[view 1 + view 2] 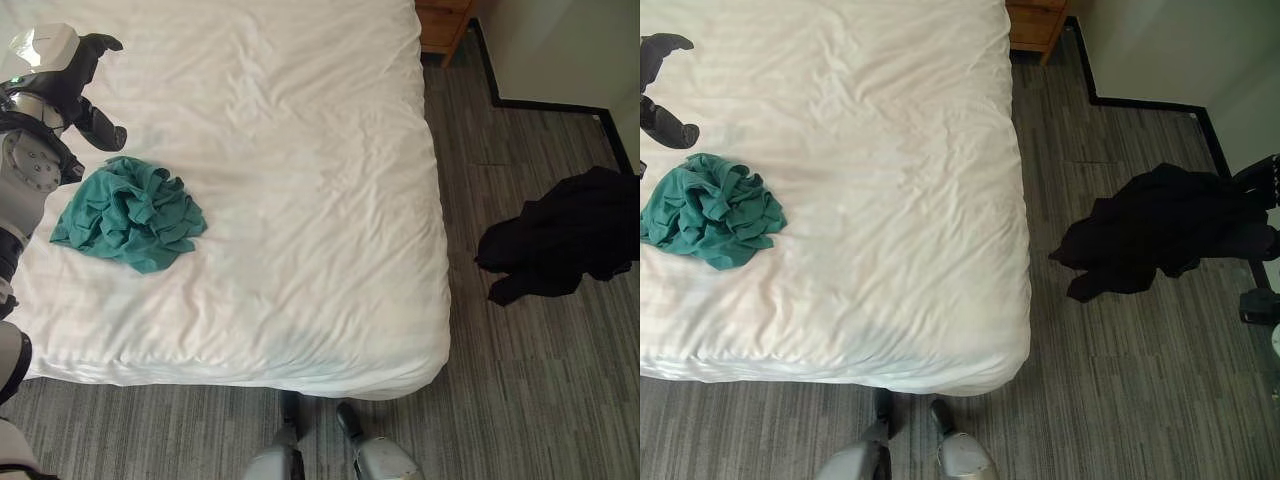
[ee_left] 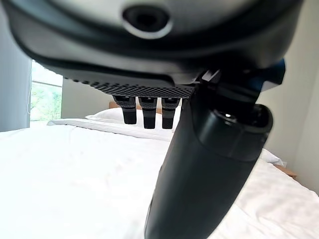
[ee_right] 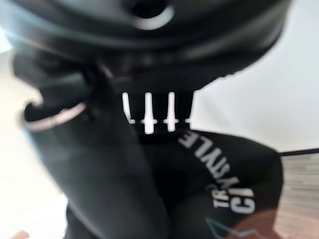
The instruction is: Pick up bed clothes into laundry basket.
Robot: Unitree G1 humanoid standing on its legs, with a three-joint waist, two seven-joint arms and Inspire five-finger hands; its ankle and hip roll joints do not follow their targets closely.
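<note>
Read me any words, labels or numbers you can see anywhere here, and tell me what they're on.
White lettering on the black garment: cut off at the edges and blurred, only "STYLE" reliably readable.
No text on the bed or the teal cloth.

open bed point(image 1: 300, 200), teal clothes point(image 1: 130, 215) unobstructed
</note>
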